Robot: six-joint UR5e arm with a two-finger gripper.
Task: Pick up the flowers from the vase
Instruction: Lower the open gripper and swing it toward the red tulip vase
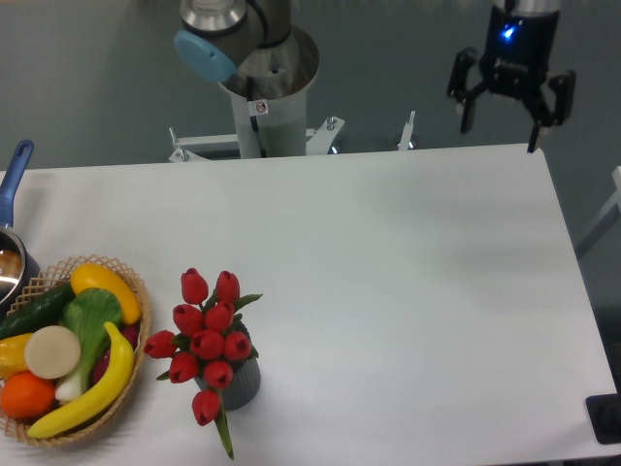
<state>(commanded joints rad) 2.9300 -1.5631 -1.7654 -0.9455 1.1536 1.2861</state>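
Jaws stand apart with nothing between them; the gripper (499, 124) hangs at the far right corner of the table (408, 282), its two dark fingers (465, 109) pointing down over the far edge, a blue light glowing on the body above them; it holds nothing and touches nothing. The flowers (206, 342) are well apart from the gripper, at the near left of the table; the red tulip buds cluster over the mouth of the vase (241, 381), with one bud and a green leaf hanging down in front of the vase toward the table's near edge. The vase stands upright on the table, dark grey, mostly hidden under the blooms; only its lower right side shows. Just left of the vase sits a wicker basket (131, 342) holding a banana (95, 390), a yellow pepper (105, 285), a cucumber (37, 309), an orange (25, 394) and some leafy green; the basket's rim lies near the outermost buds, and whether they touch cannot be told. Beyond the basket, at the table's left edge, a metal pot (8, 272) with a blue handle (14, 175) is partly cut off. Behind the table's far edge, left of the gripper, rises the arm's grey base column (272, 107).
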